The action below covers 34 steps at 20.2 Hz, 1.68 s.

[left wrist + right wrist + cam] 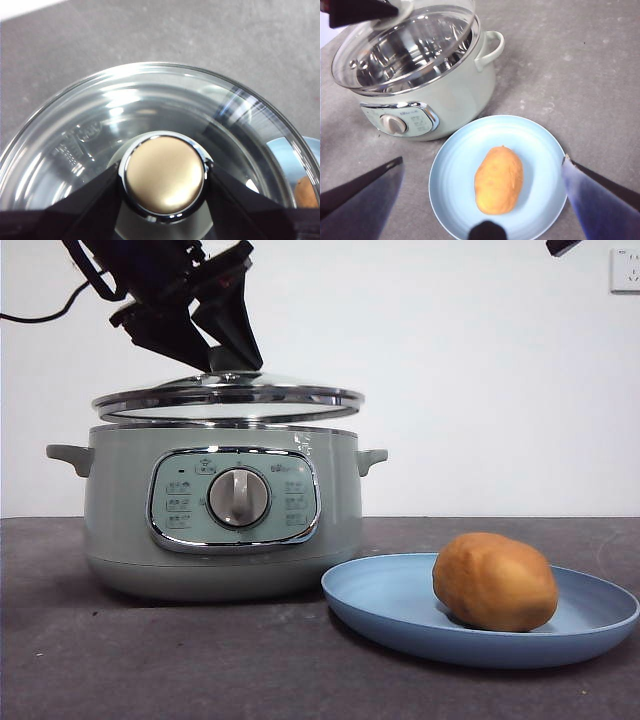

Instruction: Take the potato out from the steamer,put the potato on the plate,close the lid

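The steamer [220,510] stands left on the surface [150,660]. The lid [228,398] hangs just above its rim, the left tool [164,182] pinching the knob [164,181]. The potato [495,581] lies on the plate [390,605], near right. The right tool [482,172] is spread, above the plate.

Front view sits low, level; both wrist views look down, sharing the steamer [220,515] and lid [150,145].

Surroundings, as I see them from the console

Dark grey table [150,660], matte and faintly speckled. Plain white wall [470,370] behind. White wall socket [624,270] at upper right. Black cable [45,312] trails in from the left edge.
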Each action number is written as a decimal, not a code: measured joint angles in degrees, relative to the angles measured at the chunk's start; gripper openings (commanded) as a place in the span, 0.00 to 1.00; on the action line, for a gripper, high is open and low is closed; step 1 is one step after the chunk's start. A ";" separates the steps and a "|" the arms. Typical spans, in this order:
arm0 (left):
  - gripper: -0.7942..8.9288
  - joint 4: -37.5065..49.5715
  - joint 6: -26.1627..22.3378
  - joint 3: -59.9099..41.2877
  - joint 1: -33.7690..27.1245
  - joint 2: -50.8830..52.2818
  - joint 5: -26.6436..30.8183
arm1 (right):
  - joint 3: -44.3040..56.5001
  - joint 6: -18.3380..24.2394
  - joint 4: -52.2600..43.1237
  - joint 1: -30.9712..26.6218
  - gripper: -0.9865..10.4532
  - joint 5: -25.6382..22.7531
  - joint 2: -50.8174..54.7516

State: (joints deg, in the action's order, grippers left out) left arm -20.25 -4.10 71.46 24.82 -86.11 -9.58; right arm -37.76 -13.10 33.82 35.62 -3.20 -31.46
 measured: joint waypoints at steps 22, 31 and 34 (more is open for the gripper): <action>0.66 0.59 -0.13 0.02 0.00 -2.93 1.92 | 0.00 0.04 0.42 0.00 0.64 -0.02 0.00; 0.65 -7.82 -0.17 0.13 0.00 10.51 1.86 | 0.00 0.04 0.44 0.00 0.64 0.20 0.00; 0.65 -18.86 -0.17 0.13 0.00 18.53 0.46 | 0.00 0.04 1.77 0.00 0.63 2.32 -0.02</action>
State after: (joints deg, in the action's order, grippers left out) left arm -39.11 -4.27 71.59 24.82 -67.57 -9.13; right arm -37.76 -13.06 35.59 35.62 -0.89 -31.48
